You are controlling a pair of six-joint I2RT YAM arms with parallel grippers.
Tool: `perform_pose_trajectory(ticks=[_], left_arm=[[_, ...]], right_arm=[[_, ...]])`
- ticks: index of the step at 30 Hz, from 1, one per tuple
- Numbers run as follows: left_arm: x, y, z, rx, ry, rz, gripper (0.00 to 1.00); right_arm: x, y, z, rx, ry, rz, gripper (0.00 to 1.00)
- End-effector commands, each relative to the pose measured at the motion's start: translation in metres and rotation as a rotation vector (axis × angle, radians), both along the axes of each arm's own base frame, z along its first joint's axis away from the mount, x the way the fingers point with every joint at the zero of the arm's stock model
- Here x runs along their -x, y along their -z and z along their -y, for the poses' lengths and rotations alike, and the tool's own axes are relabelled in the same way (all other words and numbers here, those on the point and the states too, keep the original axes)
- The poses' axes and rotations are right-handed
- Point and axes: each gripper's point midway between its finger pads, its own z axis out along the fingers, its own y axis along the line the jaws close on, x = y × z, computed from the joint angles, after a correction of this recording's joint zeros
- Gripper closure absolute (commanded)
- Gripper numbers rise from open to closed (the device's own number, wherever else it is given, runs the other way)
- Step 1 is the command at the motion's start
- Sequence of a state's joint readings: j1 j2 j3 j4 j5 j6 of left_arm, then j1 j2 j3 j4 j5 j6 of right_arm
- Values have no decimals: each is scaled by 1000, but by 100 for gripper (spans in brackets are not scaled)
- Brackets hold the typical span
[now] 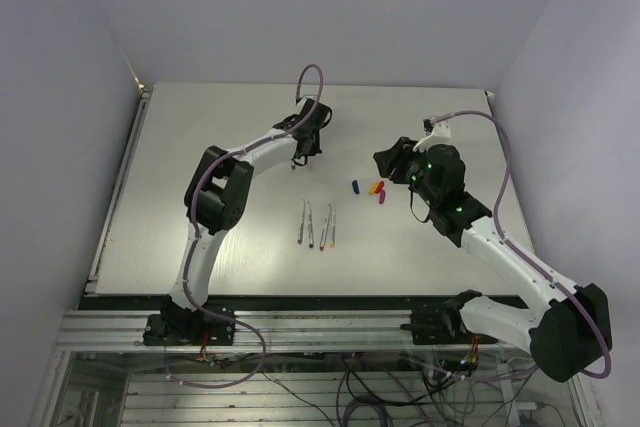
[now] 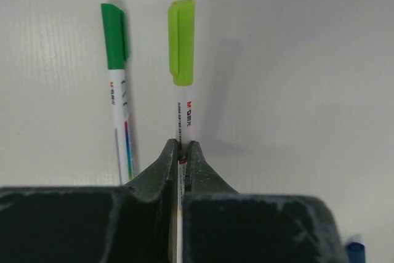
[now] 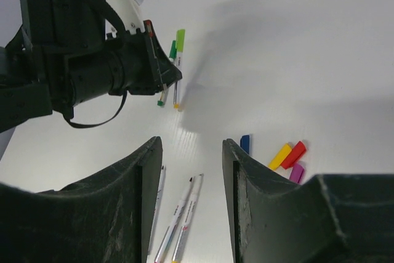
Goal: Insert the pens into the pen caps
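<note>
Left claw (image 2: 183, 149) is clamped on the barrel of your white pen with the lime-green plastic cap (image 2: 183, 47), probably to lay it beside the dark-green-capped white pen (image 2: 117, 78). Right claw (image 3: 192, 146) hangs apart over the loose stubby coloured caps (image 3: 280, 156) and the thin uncapped pens (image 3: 178, 220), seemingly placed for the next pick.

A white table (image 1: 200, 147) sits boxed in by plain pale lavender walls (image 1: 300, 7) under even light.
</note>
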State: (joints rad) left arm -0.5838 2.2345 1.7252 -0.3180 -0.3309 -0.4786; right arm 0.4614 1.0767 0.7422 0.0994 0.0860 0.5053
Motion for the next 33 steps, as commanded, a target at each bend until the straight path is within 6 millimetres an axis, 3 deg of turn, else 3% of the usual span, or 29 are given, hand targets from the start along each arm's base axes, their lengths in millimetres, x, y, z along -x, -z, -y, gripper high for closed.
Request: perform_pose_trajectory(ticks=[1, 17, 23, 28, 33], left_arm=[[-18, -3, -14, -30, -39, 9, 93], [-39, 29, -19, -65, -37, -30, 93], [-38, 29, -19, -60, -41, -35, 77], [-40, 11, -21, -54, -48, -2, 63], [-44, -16, -19, -35, -47, 48, 61]], right_arm=[[0, 8, -3, -8, -10, -18, 57], [-1, 17, -5, -9, -12, -42, 58], [-2, 16, -7, -11, -17, -39, 58], [-3, 15, -8, -15, -18, -40, 59], [-4, 13, -6, -10, -9, -30, 59]])
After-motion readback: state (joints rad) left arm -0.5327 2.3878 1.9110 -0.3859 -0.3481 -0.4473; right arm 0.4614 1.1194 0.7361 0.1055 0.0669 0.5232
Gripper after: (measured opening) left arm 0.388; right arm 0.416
